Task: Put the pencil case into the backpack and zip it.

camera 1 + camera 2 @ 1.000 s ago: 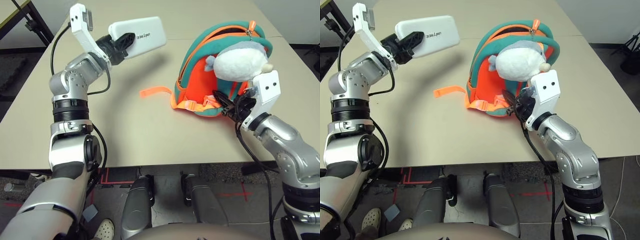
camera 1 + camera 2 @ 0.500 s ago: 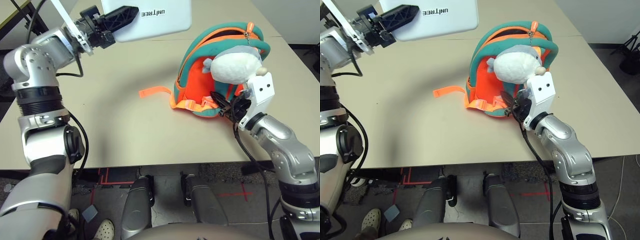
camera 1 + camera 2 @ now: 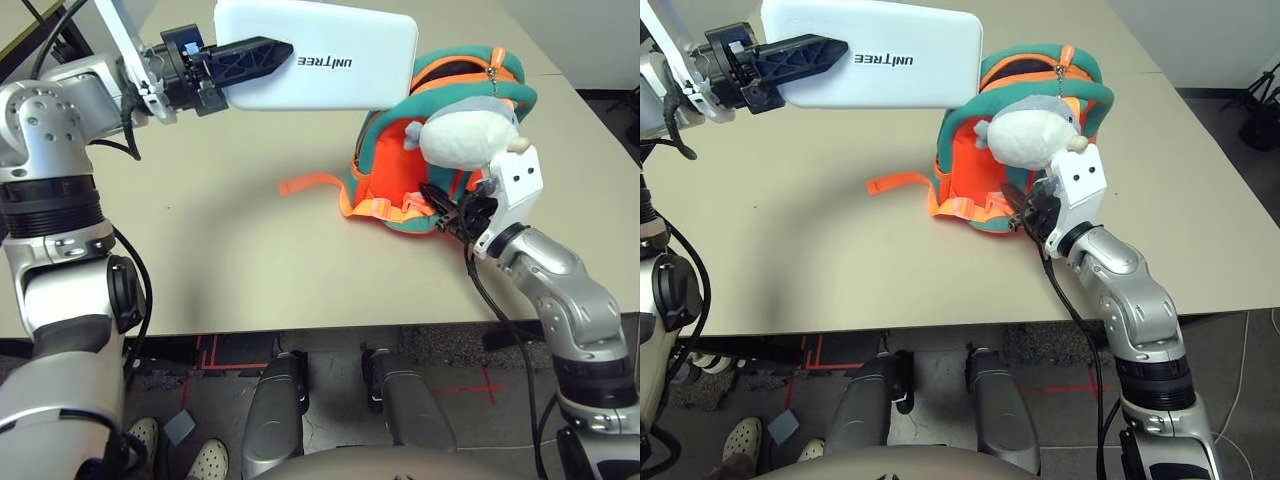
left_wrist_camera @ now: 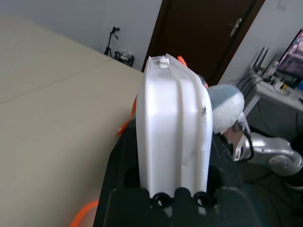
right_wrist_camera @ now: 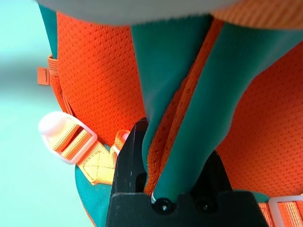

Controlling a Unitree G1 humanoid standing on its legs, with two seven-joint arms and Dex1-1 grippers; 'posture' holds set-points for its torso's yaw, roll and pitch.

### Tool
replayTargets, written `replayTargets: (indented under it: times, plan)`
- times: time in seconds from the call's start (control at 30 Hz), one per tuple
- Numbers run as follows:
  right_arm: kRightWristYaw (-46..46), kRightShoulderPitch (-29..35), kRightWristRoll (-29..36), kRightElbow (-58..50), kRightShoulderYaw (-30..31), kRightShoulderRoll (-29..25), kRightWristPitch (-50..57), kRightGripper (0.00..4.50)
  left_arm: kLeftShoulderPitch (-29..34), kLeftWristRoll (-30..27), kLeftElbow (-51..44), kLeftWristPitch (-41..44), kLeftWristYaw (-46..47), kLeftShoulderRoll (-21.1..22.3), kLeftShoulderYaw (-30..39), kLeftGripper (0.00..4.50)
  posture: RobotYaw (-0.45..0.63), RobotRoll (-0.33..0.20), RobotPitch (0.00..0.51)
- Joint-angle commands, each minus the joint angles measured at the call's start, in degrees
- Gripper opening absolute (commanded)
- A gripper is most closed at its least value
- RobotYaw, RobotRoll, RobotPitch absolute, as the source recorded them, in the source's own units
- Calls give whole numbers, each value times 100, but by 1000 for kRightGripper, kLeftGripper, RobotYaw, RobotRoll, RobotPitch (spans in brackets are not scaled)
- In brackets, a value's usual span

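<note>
Left tool (image 3: 262, 60) clamps pencil case (image 3: 330, 68), held level above table (image 3: 230, 250), beside backpack (image 3: 400, 180). Right tool (image 5: 173, 184) pinches backpack's teal strap (image 5: 189, 109).

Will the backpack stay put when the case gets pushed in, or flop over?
The backpack looks like soft fabric, so it will probably give and sag. It seems light; a push might slide it. The right gripper, shut on its teal strap, should steady it while the pencil case enters.
</note>
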Motion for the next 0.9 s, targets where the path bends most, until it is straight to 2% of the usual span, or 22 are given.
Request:
replayTargets:
  times: [0.03,0.23,0.47,0.73,0.9]
  plan:
    - [15,74,-110,239,151,19,164,662,36,314,-63,-240,-201,35,-462,1233,-117,0,179]
    - [-19,2,-128,278,164,91,147,662,-32,738,-81,-747,-515,-205,-1122,1223,-122,0,177]
    - [-9,-61,-180,308,170,178,143,662,-496,1570,629,-1640,-1019,-466,-1833,1222,-125,0,175]
    - [-14,-84,-219,292,202,250,133,662,-1251,2673,2039,-2902,-1345,-1167,-2441,1221,-134,0,167]
    - [-30,-83,-226,280,230,255,110,662,-1608,2985,2895,-3319,-1548,-1812,-2484,1221,-144,0,169]
